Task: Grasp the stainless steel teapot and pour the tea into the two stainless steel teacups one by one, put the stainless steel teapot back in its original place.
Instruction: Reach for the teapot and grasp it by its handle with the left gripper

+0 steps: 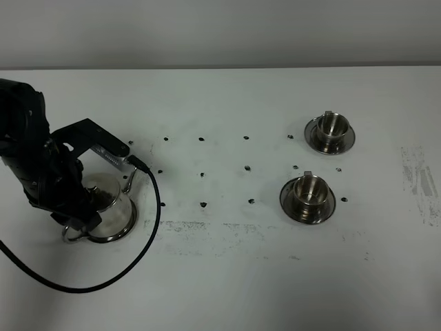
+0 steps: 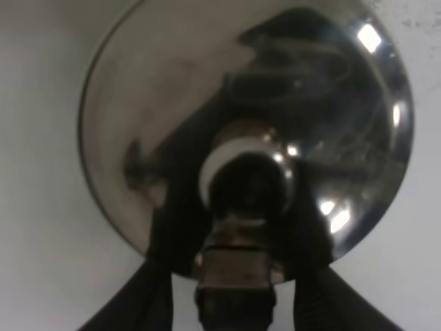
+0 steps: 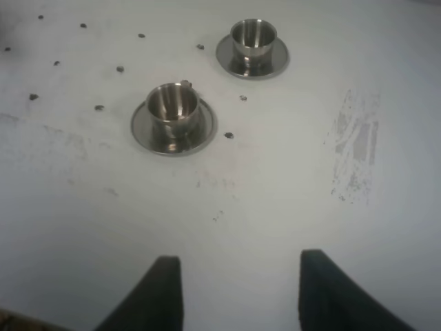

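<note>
**A:** Exterior high first: where is the teapot (image 1: 110,200)?

**B:** At the far left of the table (image 1: 227,296), upright. The left arm (image 1: 38,162) bends over it and hides most of its top. A loop of the handle (image 1: 69,234) shows at the pot's near side, and a black cable (image 1: 155,221) curves past it.

**A:** And the cups?

**B:** On the right, well apart from the pot. The farther teacup (image 1: 333,124) and the nearer teacup (image 1: 309,187) stand on round saucers (image 1: 286,201). Small black dots (image 1: 202,175) speckle the table between them and the pot.

**A:** Left wrist?

**B:** It looks straight down on the domed lid (image 2: 172,89) and its knob (image 2: 246,181). The left gripper (image 2: 234,293) has one dark finger on each side of the handle, just beside the knob. Whether they pinch it or only flank it, I cannot tell.

**A:** Right wrist?

**B:** The right gripper (image 3: 238,286) is partly open with nothing between its fingers, hanging over the table. Both teacups sit ahead of it, one behind the other. A grey scuff (image 3: 355,145) marks the table beside them.
</note>
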